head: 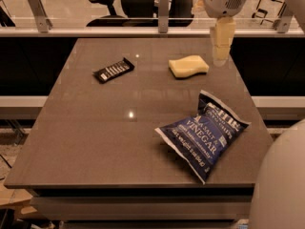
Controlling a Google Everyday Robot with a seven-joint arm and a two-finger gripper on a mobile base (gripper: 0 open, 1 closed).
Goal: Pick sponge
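Note:
The sponge (188,66) is a pale yellow foam block with wavy sides. It lies flat on the far right part of the brown table (95,128). My gripper (221,56) hangs from the white wrist at the top right, its cream fingers pointing down. It is just right of the sponge and well above the table, not touching it.
A blue salt and vinegar chip bag (202,134) lies at the right front of the table. A black snack bar (113,70) lies at the far left. A railing and office chairs stand behind the table. My pale arm (281,185) fills the lower right corner.

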